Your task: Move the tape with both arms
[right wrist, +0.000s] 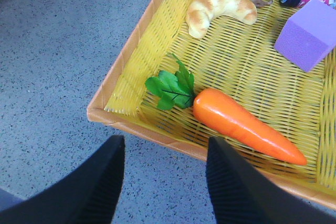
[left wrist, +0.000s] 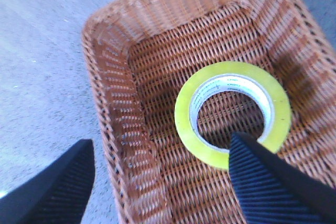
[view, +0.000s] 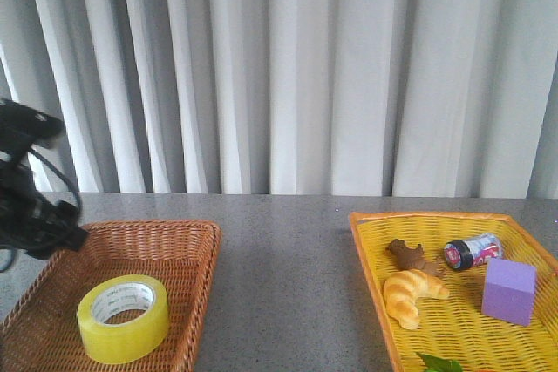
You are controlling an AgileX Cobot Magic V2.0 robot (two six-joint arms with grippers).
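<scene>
Tape already released, left arm withdrawing. Left gripper [left wrist: 163, 182] was spread open, empty, above the brown basket [left wrist: 113, 108]; tape [left wrist: 232, 114] lay flat just ahead of its fingertips. Right gripper [right wrist: 165, 182] open, idle over the yellow basket [right wrist: 131, 129] edge. Next likely: left arm moves clear, leaving the tape in the basket.

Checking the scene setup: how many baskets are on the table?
2: the brown wicker basket on the left holding the tape, and the yellow basket on the right. Others may lie outside the views.
</scene>
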